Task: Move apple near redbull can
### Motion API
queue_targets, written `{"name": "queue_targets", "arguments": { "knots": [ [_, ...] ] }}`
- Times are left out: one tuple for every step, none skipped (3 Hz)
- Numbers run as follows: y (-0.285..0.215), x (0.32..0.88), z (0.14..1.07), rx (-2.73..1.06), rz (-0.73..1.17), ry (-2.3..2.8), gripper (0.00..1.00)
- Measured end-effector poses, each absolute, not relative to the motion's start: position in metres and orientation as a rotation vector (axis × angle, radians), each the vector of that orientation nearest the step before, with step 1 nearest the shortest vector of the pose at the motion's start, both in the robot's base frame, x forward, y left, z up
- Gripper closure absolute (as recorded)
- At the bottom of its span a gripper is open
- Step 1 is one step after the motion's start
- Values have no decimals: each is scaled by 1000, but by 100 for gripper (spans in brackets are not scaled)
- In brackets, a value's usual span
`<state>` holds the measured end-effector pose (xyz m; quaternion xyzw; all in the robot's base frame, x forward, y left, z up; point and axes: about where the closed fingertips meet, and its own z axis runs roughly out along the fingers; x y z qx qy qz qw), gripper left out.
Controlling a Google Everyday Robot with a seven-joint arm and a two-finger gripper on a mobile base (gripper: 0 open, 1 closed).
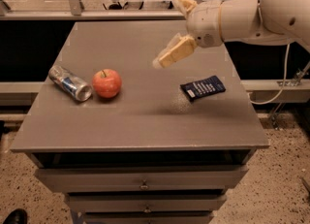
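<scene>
The red-orange apple (pixel 106 83) rests on the grey tabletop (pixel 145 121) at the left. It sits right beside the redbull can (pixel 70 83), a silver and blue can lying on its side at the apple's left. My gripper (pixel 172 29) hangs in the air above the middle of the table, well up and to the right of the apple. It is open and holds nothing. One cream finger (pixel 175 51) points down to the left, the other (pixel 184 5) shows above it. My white arm reaches in from the upper right.
A flat dark-blue snack packet (pixel 203 88) lies on the right part of the table. Drawers (pixel 143 184) sit under the tabletop. A rail and dark gap run behind the table's far edge. A cable (pixel 283 80) hangs at the right.
</scene>
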<state>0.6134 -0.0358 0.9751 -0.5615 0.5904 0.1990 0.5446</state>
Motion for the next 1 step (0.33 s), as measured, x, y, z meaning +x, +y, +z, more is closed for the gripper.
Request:
{"name": "queue_targets", "arguments": {
  "knots": [
    [-21,611,965,-1349,512,1397,0]
  ]
}}
